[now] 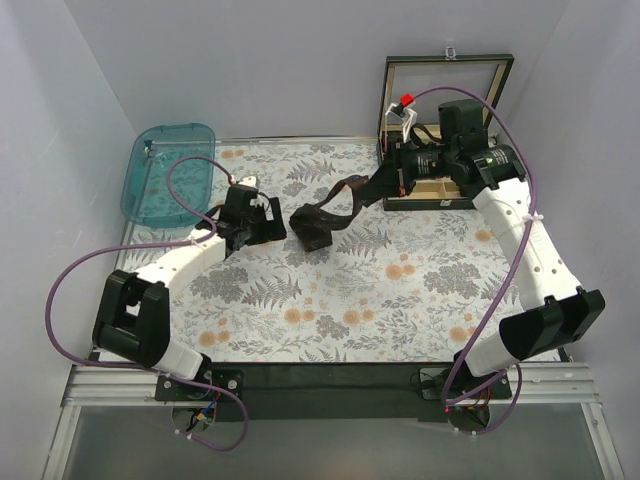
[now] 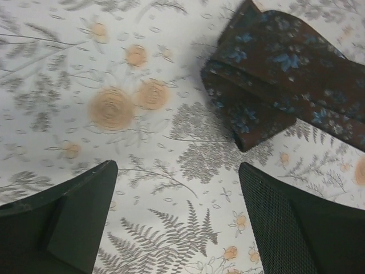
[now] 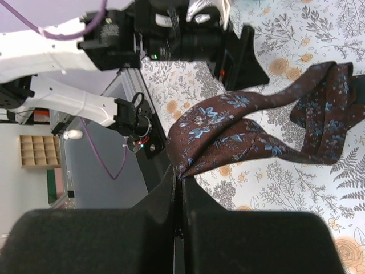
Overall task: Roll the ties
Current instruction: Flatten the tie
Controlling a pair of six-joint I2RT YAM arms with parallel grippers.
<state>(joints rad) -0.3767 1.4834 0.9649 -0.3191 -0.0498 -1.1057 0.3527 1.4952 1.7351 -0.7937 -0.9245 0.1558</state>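
high overhead plus two close wrist views (common: tie (image 1: 316, 228))

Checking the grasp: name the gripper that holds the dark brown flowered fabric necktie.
The right gripper, shut on the brown necktie; the left gripper hangs open, holding nothing.

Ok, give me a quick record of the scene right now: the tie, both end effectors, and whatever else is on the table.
tie: unrolled, crumpled strip on the floral cloth
left end effector: open, above the cloth, tie's folded end just ahead, not touching
right end effector: shut on the tie's other end
wooden box: lid open, back right
teal tray: back left
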